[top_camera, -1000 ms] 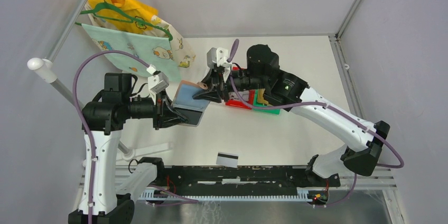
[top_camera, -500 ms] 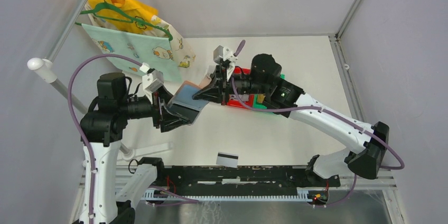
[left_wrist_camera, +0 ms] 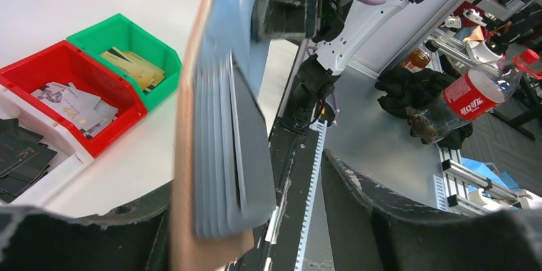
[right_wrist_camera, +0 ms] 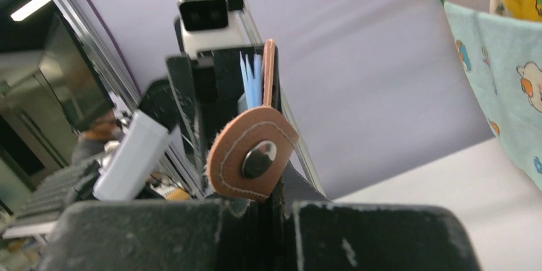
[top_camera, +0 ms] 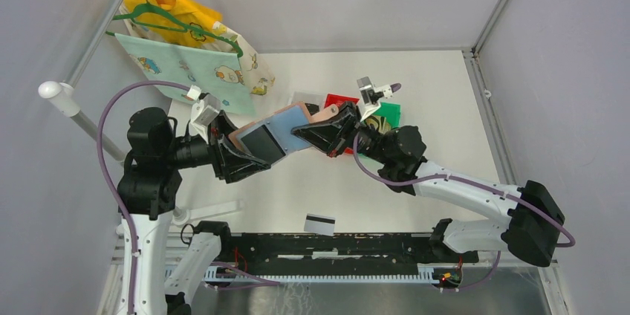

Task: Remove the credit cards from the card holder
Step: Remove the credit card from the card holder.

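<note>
Right hand [top_camera: 306,132] is clamping the card holder [top_camera: 286,123] by its snap-tab end, mid-air over the counter [top_camera: 431,99]. Left hand [top_camera: 251,160], at its 8 o'clock end, is open around it. White card [top_camera: 319,223] lying at 6 o'clock. Left hand is likely closing on the card holder.

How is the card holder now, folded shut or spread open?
Spread open: the card holder shows its blue inner pockets to the top camera; its snap tab stands unfastened.

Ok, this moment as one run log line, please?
right hand: shut on card holder | left hand: open around it | white credit card: on table
</note>
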Tool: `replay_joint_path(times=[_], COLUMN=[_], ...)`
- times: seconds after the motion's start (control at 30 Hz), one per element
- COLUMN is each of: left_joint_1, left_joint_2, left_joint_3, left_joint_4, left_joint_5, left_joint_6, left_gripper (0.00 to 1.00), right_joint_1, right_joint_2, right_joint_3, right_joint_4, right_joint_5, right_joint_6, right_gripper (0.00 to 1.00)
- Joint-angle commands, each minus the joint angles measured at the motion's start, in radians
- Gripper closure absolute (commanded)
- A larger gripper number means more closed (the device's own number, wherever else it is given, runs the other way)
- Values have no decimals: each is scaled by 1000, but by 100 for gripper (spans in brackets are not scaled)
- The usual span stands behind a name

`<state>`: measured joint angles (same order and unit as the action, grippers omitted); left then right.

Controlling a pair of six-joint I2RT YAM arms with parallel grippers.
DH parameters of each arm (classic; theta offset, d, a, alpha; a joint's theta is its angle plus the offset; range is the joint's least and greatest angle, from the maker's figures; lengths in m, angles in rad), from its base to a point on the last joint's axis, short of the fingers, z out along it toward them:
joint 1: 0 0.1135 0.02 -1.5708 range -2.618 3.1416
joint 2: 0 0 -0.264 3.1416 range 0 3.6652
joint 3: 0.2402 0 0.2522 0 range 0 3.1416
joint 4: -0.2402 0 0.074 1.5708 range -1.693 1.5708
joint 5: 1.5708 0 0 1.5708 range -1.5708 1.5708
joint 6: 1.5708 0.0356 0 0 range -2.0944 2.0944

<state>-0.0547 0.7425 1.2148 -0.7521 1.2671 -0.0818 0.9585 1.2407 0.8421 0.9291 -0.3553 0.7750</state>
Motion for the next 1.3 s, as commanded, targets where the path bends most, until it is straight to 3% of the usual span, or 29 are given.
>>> replay_joint_path(times=[0.0, 0.2, 0.33, 0.47, 0.5, 0.57, 0.63, 0.73, 0.87, 0.97, 1.27], left_joint_1=[-2, -3, -3, -2, -2, -2, -3, -3, -3, -3, -3], left_joint_2=[-25, -18, -11, -12, -14, -15, -7, 20, 57, 68, 75], left_joint_3=[-59, -67, -56, -53, -54, -49, -27, 31, 107, 118, 138], left_joint_4=[162, 281, 282, 269, 269, 260, 210, 55, -163, -217, -216], left_joint_5=[27, 3, 11, 29, 29, 26, 27, 38, 37, 34, 22], left_joint_6=[-161, -271, -273, -269, -266, -253, -205, -54, 183, 233, 238], left_gripper=[40, 53, 64, 69, 75, 90, 97, 98, 98, 98, 98], right_joint_1=[31, 79, 84, 85, 85, 85, 84, 60, -2, -27, -33], right_joint_2=[-8, 9, 12, -8, -10, -9, -18, -35, -37, -30, 10], right_joint_3=[-19, -47, -78, -111, -113, -112, -110, -62, 43, 121, 316], right_joint_4=[314, 348, 358, 340, 336, 336, 323, 213, 18, -108, -448], right_joint_5=[151, 203, 206, 235, 237, 225, 205, 115, -61, -158, -365], right_joint_6=[125, 112, 101, 67, 63, 64, 56, 22, -18, -57, -242], right_gripper=[100, 100, 100, 100, 100, 87, 76, 58, 45, 46, 63])
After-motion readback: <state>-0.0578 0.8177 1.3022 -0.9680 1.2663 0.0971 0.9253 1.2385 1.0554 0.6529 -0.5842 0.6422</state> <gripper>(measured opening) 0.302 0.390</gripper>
